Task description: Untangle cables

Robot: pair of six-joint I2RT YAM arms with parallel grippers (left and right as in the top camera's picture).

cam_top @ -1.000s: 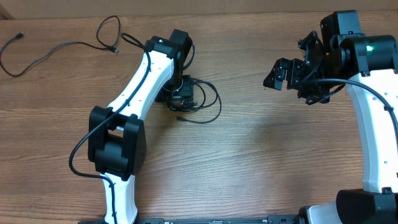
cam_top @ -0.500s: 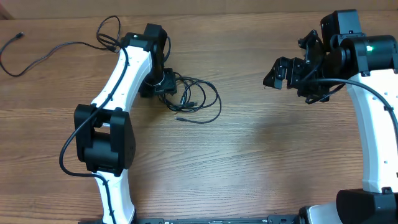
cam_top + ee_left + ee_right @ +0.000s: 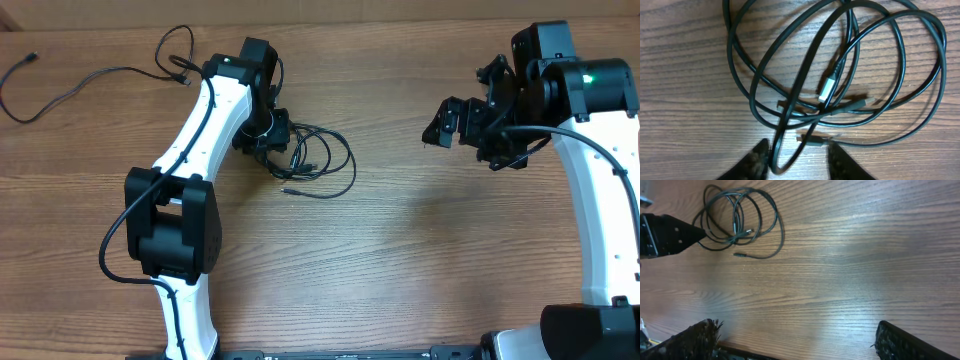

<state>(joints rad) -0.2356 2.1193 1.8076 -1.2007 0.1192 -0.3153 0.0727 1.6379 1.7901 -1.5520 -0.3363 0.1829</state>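
Cables (image 3: 900, 55): one coil loop is now straddled by left gripper (image 3: 797, 150), jaws narrowed but apart; right gripper (image 3: 796, 327) is held wide open.

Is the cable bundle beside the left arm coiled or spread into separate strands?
Coiled: the cable bundle lies in overlapping loops on the table, plug ends inside; one loop sits between the fingers of the left pincer.
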